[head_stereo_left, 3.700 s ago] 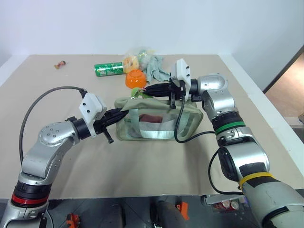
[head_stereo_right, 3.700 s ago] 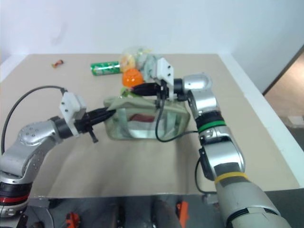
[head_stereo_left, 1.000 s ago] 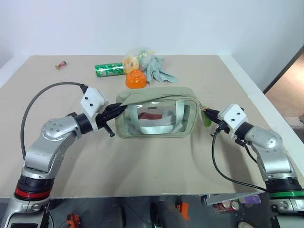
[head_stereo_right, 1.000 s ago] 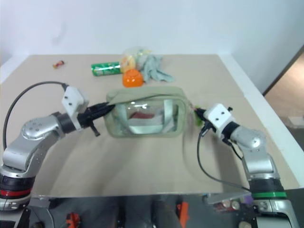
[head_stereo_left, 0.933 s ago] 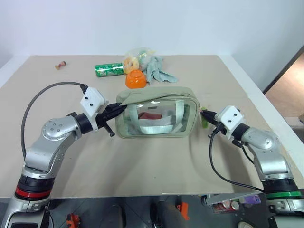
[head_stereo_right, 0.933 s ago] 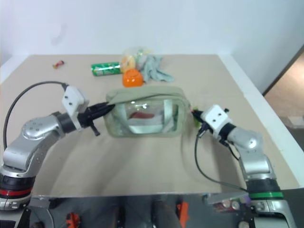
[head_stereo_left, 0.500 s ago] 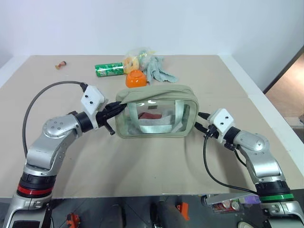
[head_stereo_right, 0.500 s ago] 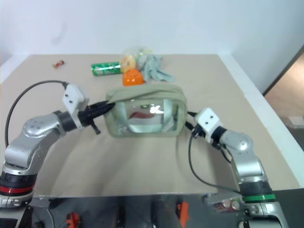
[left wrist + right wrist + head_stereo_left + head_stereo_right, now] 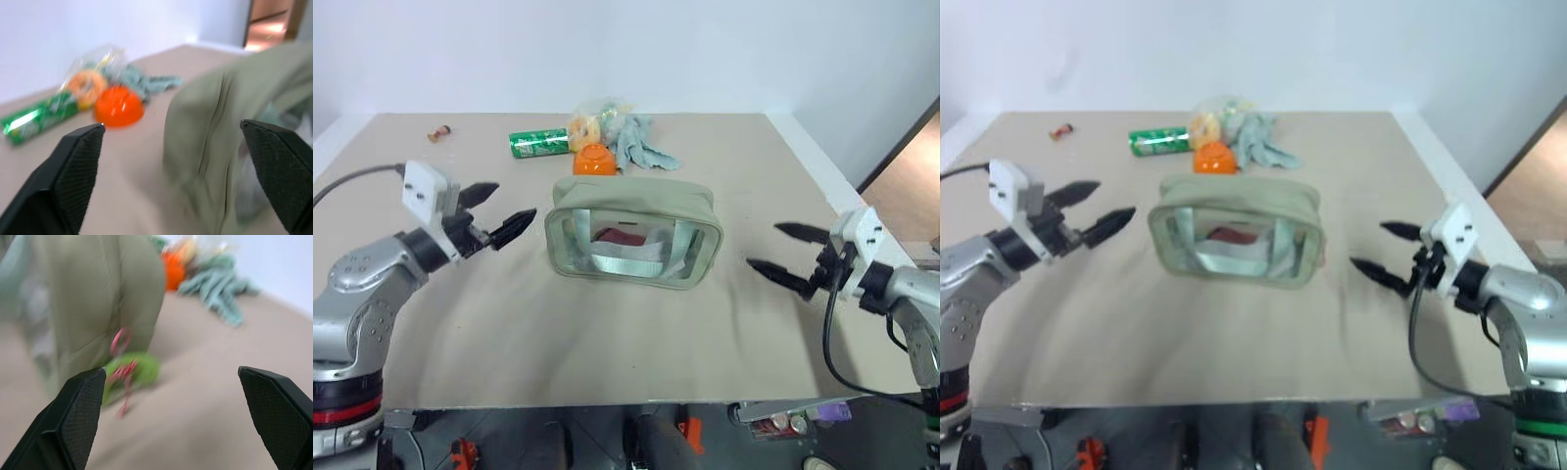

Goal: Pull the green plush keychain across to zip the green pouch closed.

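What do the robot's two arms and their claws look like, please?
Both arms are silver-grey metal with rounded joint housings. Each wrist carries a white boxy camera block and a black cable looping back along the arm. The left claw and right claw each have two black, tapering, textured fingers. A red band rings the left arm near its base.

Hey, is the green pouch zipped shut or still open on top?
Looks zipped shut: the green pouch shows an unbroken top, and the green plush keychain hangs at its end. The zipper teeth themselves are too blurred to confirm.
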`<control>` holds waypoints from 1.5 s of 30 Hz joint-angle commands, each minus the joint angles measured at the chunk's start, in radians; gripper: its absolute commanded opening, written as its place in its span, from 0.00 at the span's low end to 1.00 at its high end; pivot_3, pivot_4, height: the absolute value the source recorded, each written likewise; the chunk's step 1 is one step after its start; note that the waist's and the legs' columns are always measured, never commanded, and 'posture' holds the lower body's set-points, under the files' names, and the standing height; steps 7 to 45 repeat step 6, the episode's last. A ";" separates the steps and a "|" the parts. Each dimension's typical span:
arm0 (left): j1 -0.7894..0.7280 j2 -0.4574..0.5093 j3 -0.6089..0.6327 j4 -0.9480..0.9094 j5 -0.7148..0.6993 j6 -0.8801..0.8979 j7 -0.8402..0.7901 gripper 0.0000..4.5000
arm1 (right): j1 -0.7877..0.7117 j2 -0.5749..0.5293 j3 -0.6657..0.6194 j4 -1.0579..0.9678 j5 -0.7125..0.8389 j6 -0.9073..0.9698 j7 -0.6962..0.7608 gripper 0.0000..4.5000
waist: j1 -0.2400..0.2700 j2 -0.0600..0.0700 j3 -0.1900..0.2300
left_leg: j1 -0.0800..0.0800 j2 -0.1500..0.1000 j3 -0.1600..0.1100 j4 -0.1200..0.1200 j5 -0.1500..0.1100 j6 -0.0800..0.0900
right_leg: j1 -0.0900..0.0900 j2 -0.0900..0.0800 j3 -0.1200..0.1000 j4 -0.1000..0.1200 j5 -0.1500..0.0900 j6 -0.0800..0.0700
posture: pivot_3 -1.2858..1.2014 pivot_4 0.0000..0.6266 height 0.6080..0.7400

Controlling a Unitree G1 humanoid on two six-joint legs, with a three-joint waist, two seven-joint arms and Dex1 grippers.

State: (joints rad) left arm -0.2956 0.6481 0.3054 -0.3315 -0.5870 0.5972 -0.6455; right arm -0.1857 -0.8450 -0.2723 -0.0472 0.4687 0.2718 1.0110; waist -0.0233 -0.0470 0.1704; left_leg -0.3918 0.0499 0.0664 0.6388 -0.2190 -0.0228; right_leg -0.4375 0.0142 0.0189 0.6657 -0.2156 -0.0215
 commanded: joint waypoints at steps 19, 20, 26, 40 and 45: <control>0.312 -0.039 -0.053 -0.171 0.141 -0.093 0.071 0.99 | 0.133 0.082 0.051 -0.248 0.043 0.008 -0.012 1.00 | -0.003 0.000 0.000 | 0.001 0.002 -0.001 0.000 0.000 0.000 | 0.000 0.000 -0.001 0.000 0.000 0.000 | 0.52 0.24 1.00; 0.312 -0.039 -0.053 -0.171 0.141 -0.093 0.071 0.99 | 0.133 0.082 0.051 -0.248 0.043 0.008 -0.012 1.00 | -0.003 0.000 0.000 | 0.001 0.002 -0.001 0.000 0.000 0.000 | 0.000 0.000 -0.001 0.000 0.000 0.000 | 0.52 0.24 1.00; 0.312 -0.039 -0.053 -0.171 0.141 -0.093 0.071 0.99 | 0.133 0.082 0.051 -0.248 0.043 0.008 -0.012 1.00 | -0.003 0.000 0.000 | 0.001 0.002 -0.001 0.000 0.000 0.000 | 0.000 0.000 -0.001 0.000 0.000 0.000 | 0.52 0.24 1.00; 0.312 -0.039 -0.053 -0.171 0.141 -0.093 0.071 0.99 | 0.133 0.082 0.051 -0.248 0.043 0.008 -0.012 1.00 | -0.003 0.000 0.000 | 0.001 0.002 -0.001 0.000 0.000 0.000 | 0.000 0.000 -0.001 0.000 0.000 0.000 | 0.52 0.24 1.00; 0.312 -0.039 -0.053 -0.171 0.141 -0.093 0.071 0.99 | 0.133 0.082 0.051 -0.248 0.043 0.008 -0.012 1.00 | -0.003 0.000 0.000 | 0.001 0.002 -0.001 0.000 0.000 0.000 | 0.000 0.000 -0.001 0.000 0.000 0.000 | 0.52 0.24 1.00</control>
